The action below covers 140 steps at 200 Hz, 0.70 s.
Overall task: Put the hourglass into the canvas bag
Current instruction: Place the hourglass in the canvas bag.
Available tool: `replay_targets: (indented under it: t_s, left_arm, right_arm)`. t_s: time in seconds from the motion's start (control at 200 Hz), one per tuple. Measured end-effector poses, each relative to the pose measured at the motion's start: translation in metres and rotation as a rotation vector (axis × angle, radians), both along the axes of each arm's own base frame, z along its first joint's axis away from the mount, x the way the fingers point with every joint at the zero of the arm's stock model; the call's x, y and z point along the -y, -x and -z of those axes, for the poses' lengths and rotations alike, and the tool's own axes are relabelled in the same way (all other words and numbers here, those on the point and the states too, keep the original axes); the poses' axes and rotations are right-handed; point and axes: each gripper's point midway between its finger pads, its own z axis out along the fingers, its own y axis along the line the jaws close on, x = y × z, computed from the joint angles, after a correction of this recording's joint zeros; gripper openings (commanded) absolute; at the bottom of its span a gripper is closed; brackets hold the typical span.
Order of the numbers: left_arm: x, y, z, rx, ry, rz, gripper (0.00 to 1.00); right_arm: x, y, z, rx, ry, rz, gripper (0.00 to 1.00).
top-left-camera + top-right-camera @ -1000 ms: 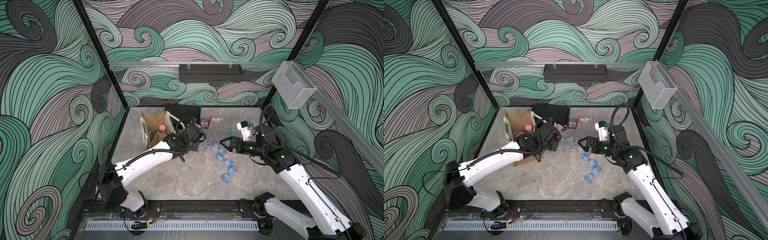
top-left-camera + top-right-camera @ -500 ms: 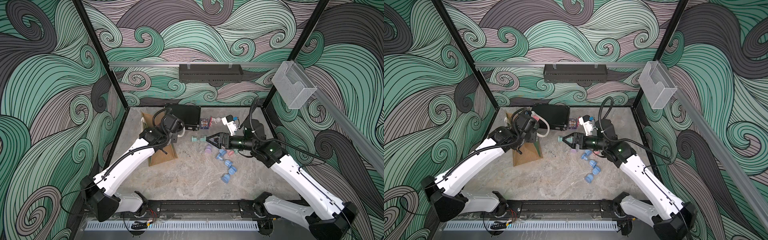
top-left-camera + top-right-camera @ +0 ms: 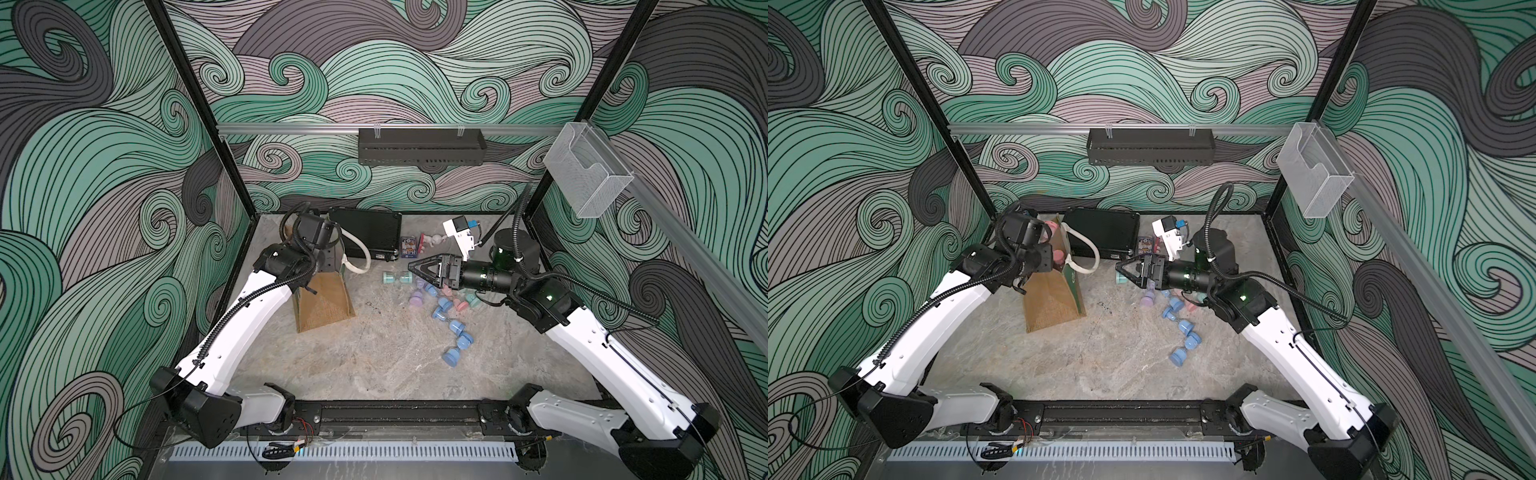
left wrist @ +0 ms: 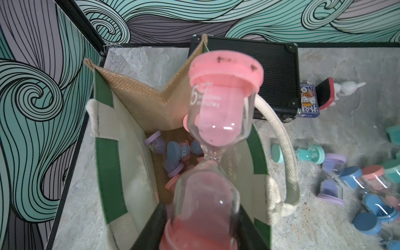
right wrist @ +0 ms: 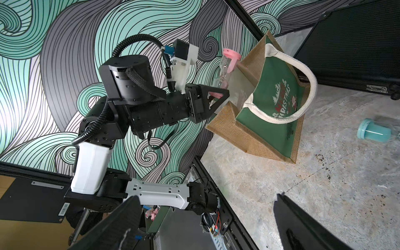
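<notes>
Left pincer (image 4: 200, 220) around pink hourglass (image 4: 216, 108)

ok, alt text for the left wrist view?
A pink hourglass, gripped at its near end by the left gripper, hangs above the open mouth of the canvas bag, which holds a few purple and blue hourglasses. A black case lies beyond the bag, and loose hourglasses lie on the table beside it.

L wrist view: pink hourglass (image 4: 218, 121) near cap cut off at edge & blurry; blocks some bag (image 4: 110, 151) contents. Left end effector (image 4: 201, 211) fingers mostly out of frame; both top views: tips hidden behind wrist. R wrist view: teal hourglass (image 5: 376, 133) partly cut off.
</notes>
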Motion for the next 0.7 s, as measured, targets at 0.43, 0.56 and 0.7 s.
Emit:
replay_targets:
  t_s: [0.43,0.56,0.7]
  left_arm:
    - [-0.016,-0.032,0.05,-0.19,0.024,-0.01,0.18]
    - [-0.018,-0.033,0.068,-0.271,0.02,0.004,0.19]
    - [-0.022,-0.038,0.078,-0.316,0.013,0.01,0.2]
  right_arm:
    - [-0.002,0.002,-0.014,0.007,-0.027,-0.011,1.0]
    - [-0.001,0.0,-0.011,0.0,-0.018,0.001,1.0]
    - [0.001,-0.002,-0.011,-0.004,-0.012,0.013,1.0]
